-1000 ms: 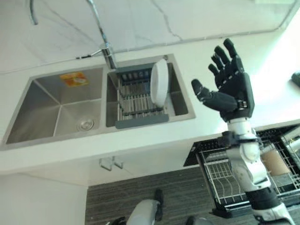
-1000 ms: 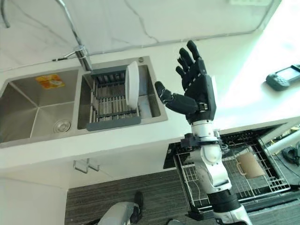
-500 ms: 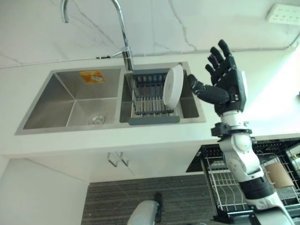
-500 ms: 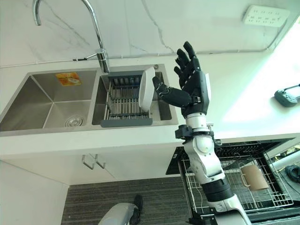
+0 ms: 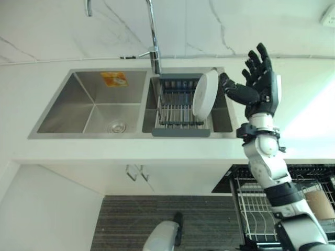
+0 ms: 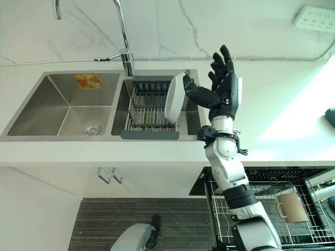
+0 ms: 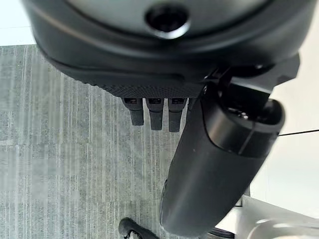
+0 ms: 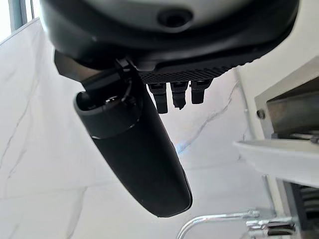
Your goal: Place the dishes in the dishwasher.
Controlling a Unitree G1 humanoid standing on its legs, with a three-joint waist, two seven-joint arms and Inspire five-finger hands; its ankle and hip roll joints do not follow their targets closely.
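A white plate (image 5: 204, 95) stands on edge in the grey drying rack (image 5: 178, 107) inside the sink's right basin. My right hand (image 5: 260, 88) is raised over the counter just to the right of it, open, fingers spread upward. Its thumb (image 6: 198, 93) reaches toward the plate's rim without holding it. The right wrist view shows the thumb (image 8: 134, 154) with the plate's edge (image 8: 279, 158) beside it. The pulled-out dishwasher rack (image 6: 264, 212) lies below the counter at the lower right. My left hand (image 7: 219, 164) hangs over the floor with relaxed fingers, holding nothing.
A tall faucet (image 5: 153, 36) rises behind the sink. The left basin (image 5: 94, 107) has an orange sticker on its back wall. A brown mug (image 6: 290, 206) sits in the dishwasher rack. A wall socket (image 6: 314, 18) and a dark object (image 6: 331, 116) are at the right.
The camera has shifted, moving the whole scene. My right hand has come closer to the plate, its thumb now beside the rim. The plate has not moved in its rack.
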